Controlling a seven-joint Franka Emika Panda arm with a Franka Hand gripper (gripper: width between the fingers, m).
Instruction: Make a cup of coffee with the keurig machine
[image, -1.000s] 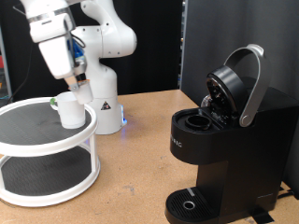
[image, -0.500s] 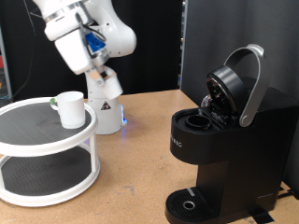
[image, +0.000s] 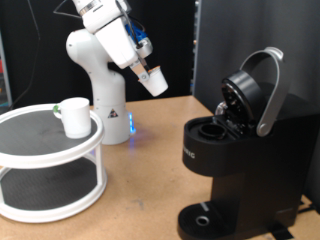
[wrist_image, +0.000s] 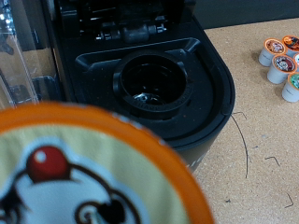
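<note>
My gripper is shut on a small white coffee pod and holds it in the air, between the robot base and the keurig machine. The machine's lid is raised and its pod chamber stands open. In the wrist view the pod's orange-rimmed top fills the near corner, and the open round chamber of the machine lies beyond it. The cup, a white mug, stands on the top tier of a white round stand at the exterior view's left.
Several spare pods stand on the wooden table beside the machine. The robot base stands behind the stand. The drip tray is at the machine's foot. A black panel rises behind the machine.
The arm has swung from over the mug on the stand towards the exterior view's right, carrying the pod towards the open machine. The mug has stayed on the stand.
</note>
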